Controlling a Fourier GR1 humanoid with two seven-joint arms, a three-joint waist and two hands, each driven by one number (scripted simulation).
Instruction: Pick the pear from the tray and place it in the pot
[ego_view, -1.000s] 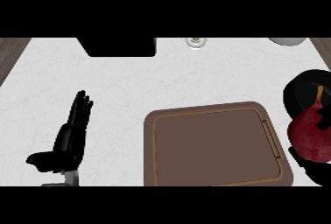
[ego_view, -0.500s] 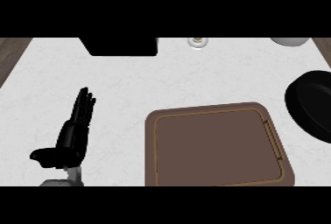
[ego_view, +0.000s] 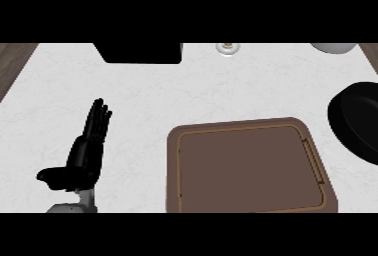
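Left hand (ego_view: 83, 152) resting at lower left, fingers straight, one brown tray (ego_view: 249, 170), one black pot (ego_view: 358, 120) at right edge

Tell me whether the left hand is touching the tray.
Apart. The head view shows bare white counter between the left hand and the brown tray.

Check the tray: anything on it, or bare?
Bare. The brown tray shows only its flat inner surface, with no pear on it. The black pot sits right of it, its inside too dark to read.
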